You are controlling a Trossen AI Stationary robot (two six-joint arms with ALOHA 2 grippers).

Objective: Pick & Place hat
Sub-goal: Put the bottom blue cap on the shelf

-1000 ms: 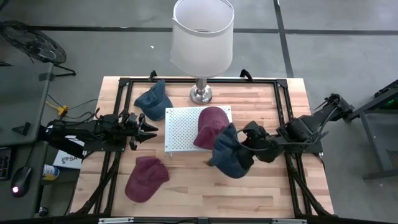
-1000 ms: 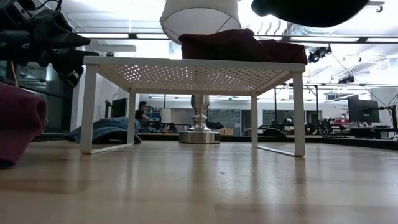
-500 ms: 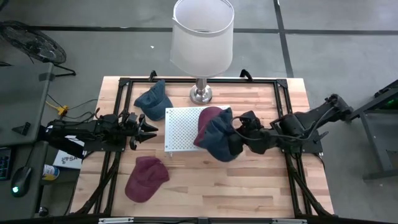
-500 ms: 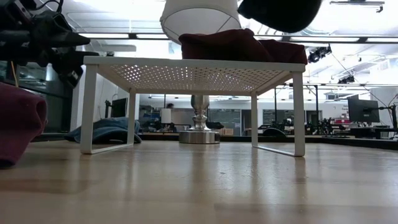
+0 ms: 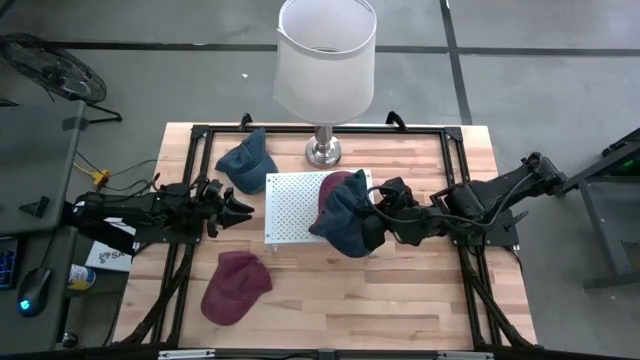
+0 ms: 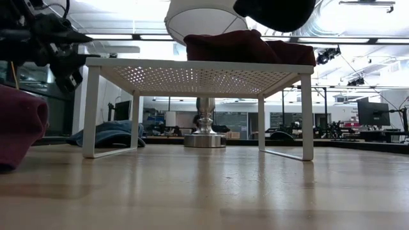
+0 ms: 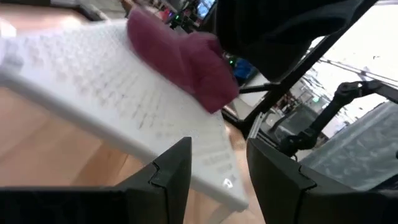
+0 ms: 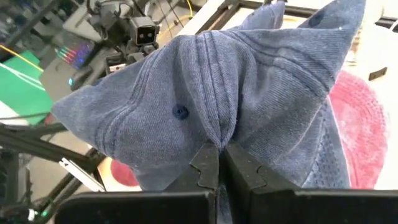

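Clenched on a fold of the blue hat (image 8: 211, 106), our right gripper (image 8: 219, 163) holds it in the air over the white perforated rack (image 5: 292, 205), at the rack's edge nearest our right arm. We see the hat's crown bunched where the fingers pinch it, and it hangs partly over the maroon hat (image 5: 338, 186) that already lies on top of the rack. Our left gripper (image 5: 240, 207) waits just beside the rack's opposite edge, its fingers (image 7: 171, 174) parted with nothing between them. On the wooden surface (image 5: 420, 300), a second blue hat (image 5: 246, 162) lies behind the rack, beside the lamp's metal base (image 5: 322, 150). Another maroon hat (image 5: 235, 286) lies in front of the rack, toward our left arm's side. Seen from table height, the held hat (image 6: 276, 13) is above the rack's top.
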